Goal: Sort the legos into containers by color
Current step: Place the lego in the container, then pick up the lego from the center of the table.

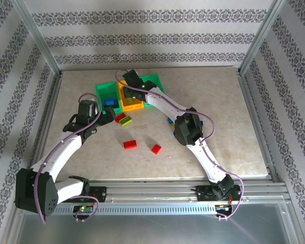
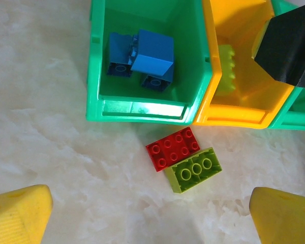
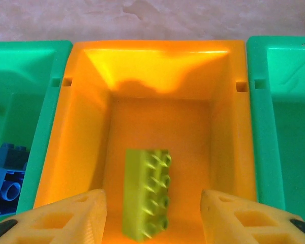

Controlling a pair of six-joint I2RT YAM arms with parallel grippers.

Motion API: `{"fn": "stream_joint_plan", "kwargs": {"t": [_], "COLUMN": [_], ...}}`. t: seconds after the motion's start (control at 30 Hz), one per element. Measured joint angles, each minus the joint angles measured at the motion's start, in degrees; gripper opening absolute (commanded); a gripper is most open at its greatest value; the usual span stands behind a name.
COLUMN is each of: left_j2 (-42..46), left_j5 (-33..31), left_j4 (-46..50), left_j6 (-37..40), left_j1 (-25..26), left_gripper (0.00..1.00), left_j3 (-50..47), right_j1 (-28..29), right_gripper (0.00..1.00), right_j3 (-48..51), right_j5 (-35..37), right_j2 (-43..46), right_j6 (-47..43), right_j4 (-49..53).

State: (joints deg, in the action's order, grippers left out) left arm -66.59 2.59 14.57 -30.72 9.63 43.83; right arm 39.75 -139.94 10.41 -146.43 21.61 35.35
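The step in hand is judged to be the drop of a lime brick [image 3: 145, 193] into the orange-yellow bin [image 3: 81, 101]. In the right wrist view the right jaws are held apart above this bin. The brick lies below and between them, with a gap at each side, so it is not clamped. It rests on its side, with the studs turned to the right of the view.

In the left wrist view the left jaws are spread fully and hold nothing. They hang over a red brick [image 2: 173, 148] and a second lime brick [image 2: 194, 169], which lie touching each other on the counter [image 1: 229, 127], just in front of the bins.

The left green bin [image 2: 142, 109] holds blue bricks [image 2: 151, 51], and the right green bin [image 3: 284, 127] stands at the other side of the orange-yellow one. Two more red bricks [image 1: 130, 144] [image 1: 156, 148] are seen apart on the counter, nearer to the arm bases.

For the next move, the right jaws should be lifted clear of the bin. Because the two bricks touch, the left jaws must be lowered over only one of them. The lime one belongs with its fellow; the red ones are probably meant for the right green bin.

The bricks are small, glossy and hard, with round studs.
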Motion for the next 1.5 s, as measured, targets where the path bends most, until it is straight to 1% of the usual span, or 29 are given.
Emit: {"fn": "stream_joint_plan", "kwargs": {"t": [0.1,0.2,0.3,0.4,0.5,0.57,0.7,0.77,0.87,0.97,1.07,1.27,1.5], "left_j2": [0.0,0.0,0.0,0.0,0.0,0.0,-0.3,-1.3,-3.6,-6.6,-10.1,-18.7,-25.1], "left_j5": [0.2,0.5,1.1,2.0,2.3,2.3,1.4,0.1,-2.3,-4.2,-5.0,-4.3,-5.0], "left_j4": [0.0,0.0,0.0,0.0,0.0,0.0,-0.1,-0.1,-0.1,-0.7,-1.5,-2.6,-3.4], "left_j6": [0.0,0.0,0.0,0.0,0.0,-0.3,-2.4,-4.1,-6.5,-8.9,-10.7,-12.8,-15.7], "left_j1": [0.0,0.0,0.0,0.0,0.2,0.5,2.4,4.4,7.6,10.9,13.1,13.7,14.2], "left_gripper": [1.00,1.00,1.00,1.00,1.00,1.00,1.00,1.00,1.00,1.00,1.00,1.00,1.00], "left_j3": [0.0,0.0,0.0,0.0,0.0,-0.3,-1.6,-2.5,-2.8,-2.8,-2.6,0.7,4.0], "right_j1": [0.1,0.2,0.3,0.3,0.3,0.3,0.2,0.2,-0.2,-0.7,-1.8,-3.7,-4.4], "right_gripper": [0.54,0.59,0.61,0.64,0.68,0.73,0.87,0.98,0.98,0.98,0.98,0.98,0.98], "right_j3": [0.0,0.1,1.4,4.3,9.6,14.7,26.9,34.7,44.4,52.5,59.5,70.7,78.3], "right_j5": [0.0,0.0,0.1,0.5,1.0,1.7,3.3,4.2,5.4,6.7,7.4,8.7,9.9], "right_j2": [0.0,0.2,1.4,4.5,9.7,14.5,24.4,30.0,36.3,41.1,45.4,53.9,62.0], "right_j6": [-0.4,-0.7,-1.0,-0.9,-0.5,0.1,1.9,3.3,5.5,7.3,9.0,11.7,15.1], "right_j4": [0.0,0.0,0.0,0.0,-0.4,-1.2,-4.5,-6.1,-8.1,-9.0,-9.1,-8.5,-8.2]}}
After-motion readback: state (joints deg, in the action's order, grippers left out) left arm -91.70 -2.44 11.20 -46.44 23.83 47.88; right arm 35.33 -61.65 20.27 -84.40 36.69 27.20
